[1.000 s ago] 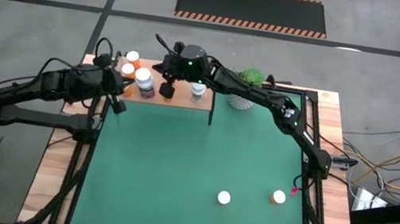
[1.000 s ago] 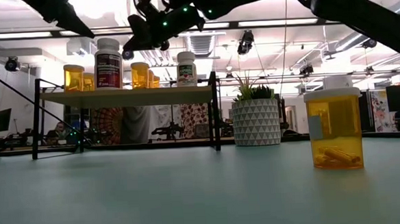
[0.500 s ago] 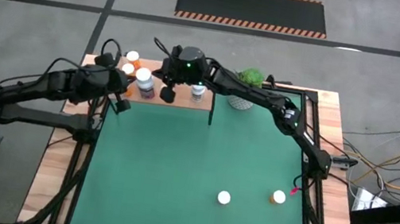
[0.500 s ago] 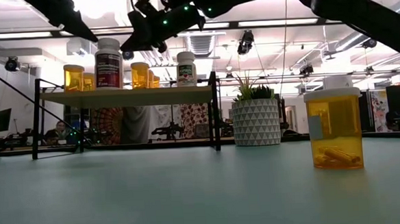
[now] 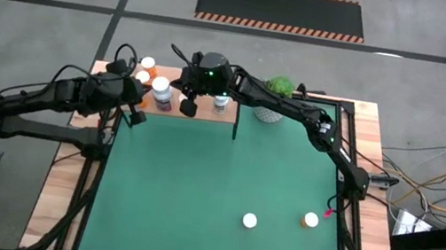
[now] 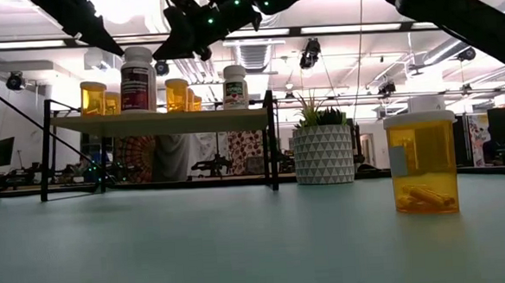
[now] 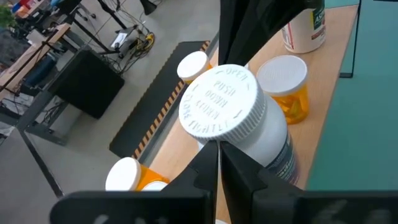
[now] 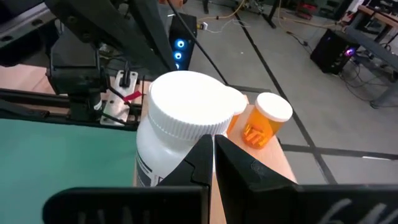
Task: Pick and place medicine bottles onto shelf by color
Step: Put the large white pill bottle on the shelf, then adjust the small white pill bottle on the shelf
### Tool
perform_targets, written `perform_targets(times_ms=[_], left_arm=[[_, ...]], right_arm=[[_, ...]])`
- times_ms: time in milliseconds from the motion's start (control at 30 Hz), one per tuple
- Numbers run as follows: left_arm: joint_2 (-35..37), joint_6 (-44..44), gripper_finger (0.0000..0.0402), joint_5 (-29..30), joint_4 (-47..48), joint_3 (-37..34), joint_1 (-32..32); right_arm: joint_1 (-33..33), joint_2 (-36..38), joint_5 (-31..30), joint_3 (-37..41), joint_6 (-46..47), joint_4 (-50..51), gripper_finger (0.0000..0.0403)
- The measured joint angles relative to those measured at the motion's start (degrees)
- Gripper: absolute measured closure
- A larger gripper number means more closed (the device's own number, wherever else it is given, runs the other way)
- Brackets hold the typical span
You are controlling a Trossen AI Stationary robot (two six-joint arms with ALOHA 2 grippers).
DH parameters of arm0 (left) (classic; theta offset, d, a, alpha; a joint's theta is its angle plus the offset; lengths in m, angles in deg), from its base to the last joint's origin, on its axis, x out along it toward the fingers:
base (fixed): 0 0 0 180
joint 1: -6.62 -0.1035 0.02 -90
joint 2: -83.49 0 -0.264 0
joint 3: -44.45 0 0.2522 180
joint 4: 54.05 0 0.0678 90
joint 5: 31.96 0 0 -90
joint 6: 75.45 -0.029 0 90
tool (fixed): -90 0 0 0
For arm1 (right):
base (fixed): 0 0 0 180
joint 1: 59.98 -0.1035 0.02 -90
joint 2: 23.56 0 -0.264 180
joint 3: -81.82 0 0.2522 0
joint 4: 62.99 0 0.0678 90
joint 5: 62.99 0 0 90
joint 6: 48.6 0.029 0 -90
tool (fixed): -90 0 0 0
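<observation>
Overhead, both closed, empty pincers, left (image 5: 134, 116) and right (image 5: 189, 106), at the shelf's (image 5: 206, 115) front edge.

You get even, bright light from long ceiling strip lamps (image 6: 48, 43); they glare in the low view, silhouetting both arms.

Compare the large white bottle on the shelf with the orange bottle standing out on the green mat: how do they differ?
The large white bottle has an opaque white body with a dark label; the orange bottle is see-through amber, with pills visible at its bottom. The white bottle stands on the wooden shelf among other bottles; the orange one stands on the green mat, not yet shelved. Both are upright and white-capped.
</observation>
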Motion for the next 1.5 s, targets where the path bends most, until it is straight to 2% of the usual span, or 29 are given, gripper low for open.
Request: perform_targets(times_ms=[167, 367, 633, 733, 967, 1267, 1500], left_arm=[[-0.1, 0.0, 0.0402, 0.0, -0.1, 0.0, 0.0], [0.6, 0.1, 0.0402, -0.1, -0.1, 0.0, 0.0], [1.8, 0.2, 0.0402, -0.6, -0.1, 0.8, 0.0], [2.6, 1.5, 0.0402, -5.1, -1.0, 0.9, 0.0], [2.6, 1.6, 0.0402, -19.8, -8.7, 0.7, 0.2], [0.1, -0.4, 0.0402, -26.7, -19.7, 0.5, 1.3], [-0.4, -0.4, 0.0402, -27.6, -23.2, 0.5, 1.2]], right_arm=[[0.1, 0.0, -0.3, 0.0, 0.7, 1.1, 0.0392], [0.0, 0.7, -4.6, 0.0, -1.1, 3.5, 0.0392], [0.0, 4.6, -4.9, -0.1, -2.6, 10.5, 0.0392], [0.0, 6.6, -4.2, -0.1, -3.9, 16.2, 0.0392], [-0.5, 11.6, -3.9, 0.0, -5.0, 30.7, 0.0392], [-0.9, 16.2, -4.0, 0.1, -5.4, 41.0, 0.0392], [0.4, 18.3, -6.1, 0.1, -7.1, 46.4, 0.0392]])
